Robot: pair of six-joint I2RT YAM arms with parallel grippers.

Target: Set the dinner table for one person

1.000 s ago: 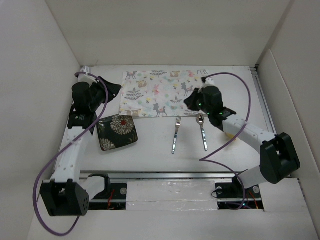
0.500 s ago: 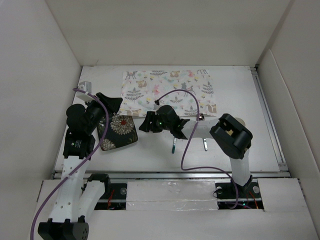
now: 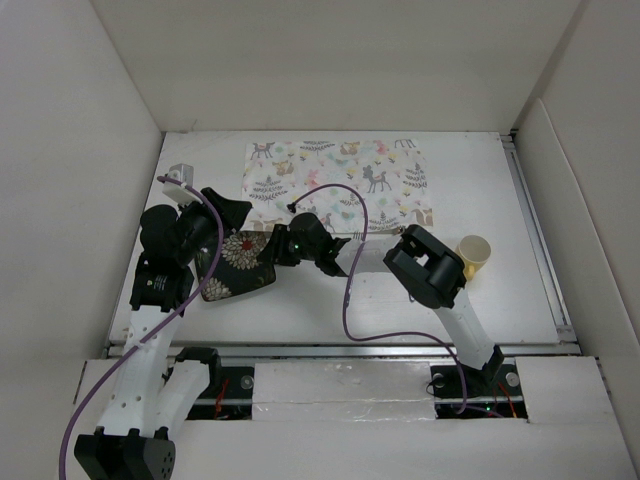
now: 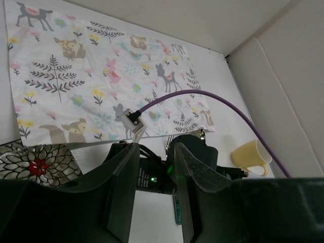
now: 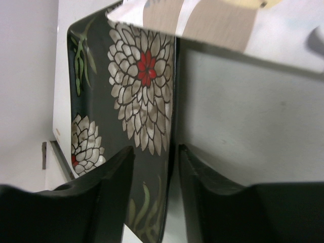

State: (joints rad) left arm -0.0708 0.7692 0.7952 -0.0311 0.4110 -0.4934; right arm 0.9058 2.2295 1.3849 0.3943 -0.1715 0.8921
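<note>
— On the left part of the large, flat white dinner table, what is the right gripper doing?

— It reaches across to the dark, square, flower-painted glazed plate. The plate lies flat on the tabletop, just beside the near left corner of the pastel animal-print cloth placemat. In the wrist view its fingers stand a little apart, with the plate's right rim running up between them. Nothing is clamped.

— And the left gripper?

— Parted as well and empty, held high by the placemat's left edge.

— How will the plate handle?

— My guess is stiff, fairly heavy for thin fingers and glossy, so slippery. It would likely chip or crack if dropped. The raised rim looks like the only place to take hold, since the base lies flat on the table. A pinch at mid-edge, as lined up now, may let it tilt, so a deeper bite and a low carry seem wise.

— Where would it go?

— Probably the middle of the placemat. The pale yellow cup sits well apart to the right.
</note>
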